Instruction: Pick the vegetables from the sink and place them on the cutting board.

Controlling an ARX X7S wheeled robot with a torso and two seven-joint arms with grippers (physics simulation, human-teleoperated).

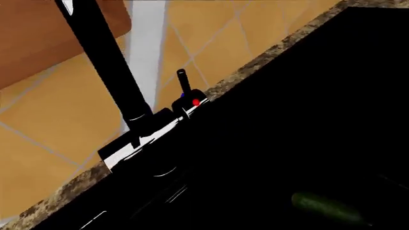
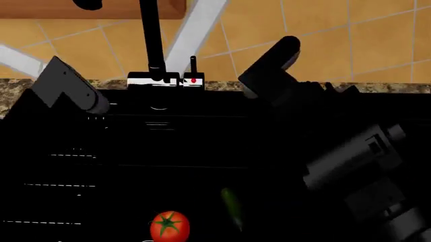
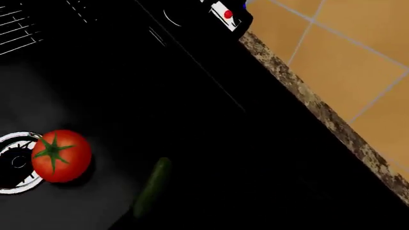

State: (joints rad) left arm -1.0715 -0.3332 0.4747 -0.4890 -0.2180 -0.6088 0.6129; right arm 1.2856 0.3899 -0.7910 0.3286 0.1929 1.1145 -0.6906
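Tomato (image 2: 169, 226) and cucumber (image 2: 231, 207) lay apart in the sink (image 2: 202, 151); no board visible. We could not tell either pincer's opening. We judged: descend squarely, grip across the cucumber's width.

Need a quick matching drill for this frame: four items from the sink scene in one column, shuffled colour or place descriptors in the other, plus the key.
Column 1
1. tomato
2. cucumber
3. faucet
4. countertop edge

Column 2
A. speckled brown stone strip along the tiled wall
B. tall black spout rising behind the sink
C. slender and dark green, lying on the basin floor
D. round and red with a green stem, beside the drain ring

Pairs: 1-D, 2-C, 3-B, 4-A
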